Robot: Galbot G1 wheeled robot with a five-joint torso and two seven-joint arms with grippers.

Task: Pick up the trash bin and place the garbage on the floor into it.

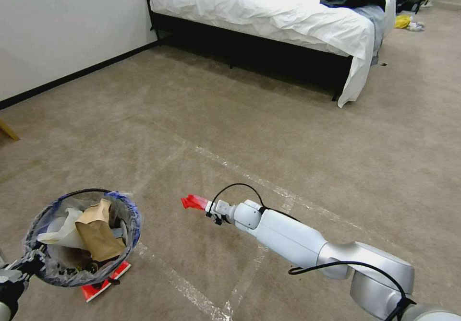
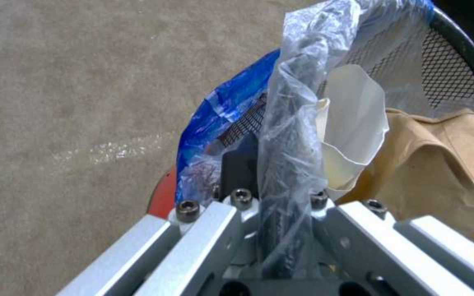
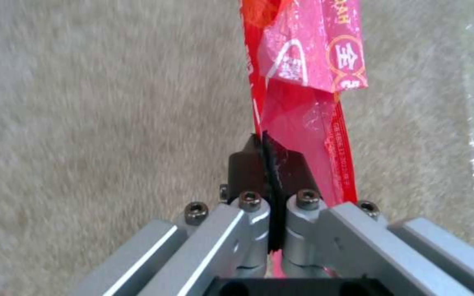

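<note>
On my left I hold the bin point(image 1: 84, 237) up off the floor point(image 1: 269, 119) by its rim, mouth open toward my other arm, so litter can go straight in on top of the brown paper point(image 1: 98, 232) and white paper point(image 1: 60, 230) already there; my left end effector point(image 2: 286, 193) is clenched on the rim and liner, a grip my left wrist view shows close up. To the right, my right end effector point(image 3: 270, 164) is clamped on a red wrapper point(image 3: 303, 82), carried clear of the carpet and near the bin; the head view adds another red wrapper point(image 1: 105, 280) lying under the bin.
</note>
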